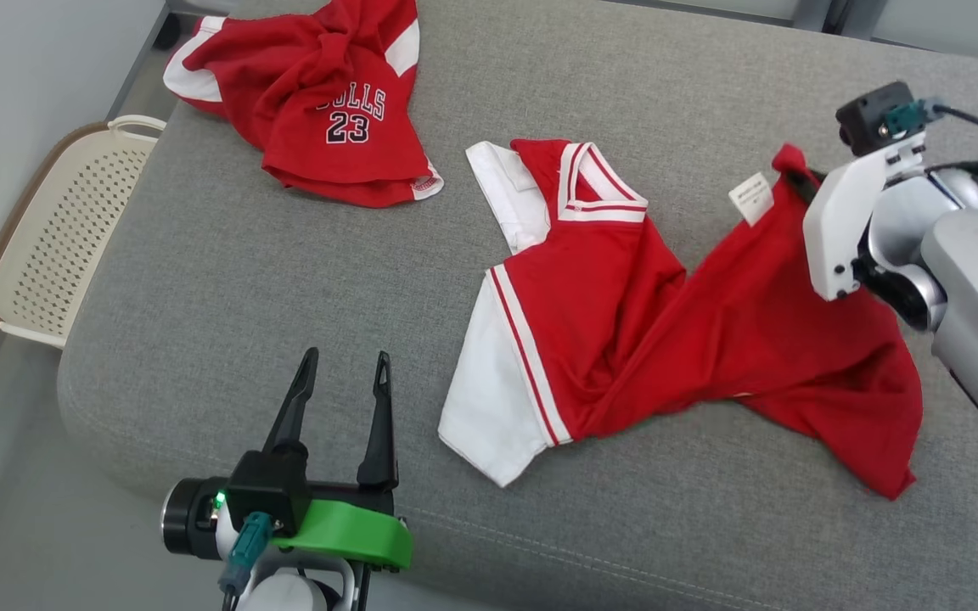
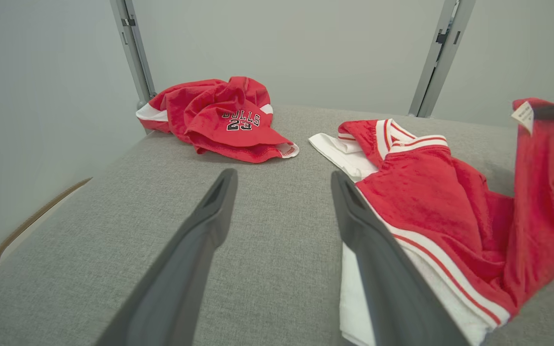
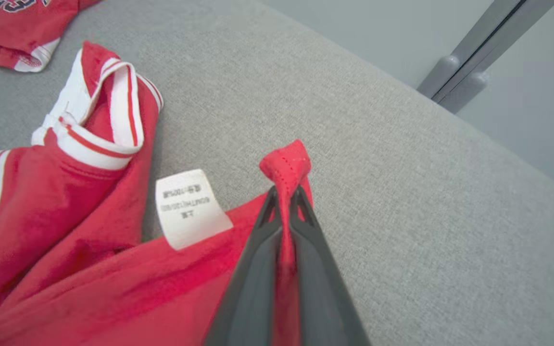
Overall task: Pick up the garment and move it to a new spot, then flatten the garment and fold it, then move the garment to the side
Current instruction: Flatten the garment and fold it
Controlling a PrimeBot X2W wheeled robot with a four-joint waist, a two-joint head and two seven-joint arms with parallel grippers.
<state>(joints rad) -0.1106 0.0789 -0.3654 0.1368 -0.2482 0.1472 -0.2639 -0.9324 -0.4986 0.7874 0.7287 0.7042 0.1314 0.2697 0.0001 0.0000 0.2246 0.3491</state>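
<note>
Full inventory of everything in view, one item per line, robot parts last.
red jersey with white side panels: 1, red and white, rumpled, cushion's right half
white care label: 1, white, on that jersey near its pinched corner
crumpled red jersey printed 23: 1, red, cushion's far left
grey fabric cushion: 1, grey, under both jerseys
cream perforated plastic basket: 1, cream, beside cushion's left edge
grey metal posts: 2, grey, behind cushion
left tool: 1, dark, open, near cushion's front edge
right tool: 1, dark, shut on first jersey's red corner
</note>
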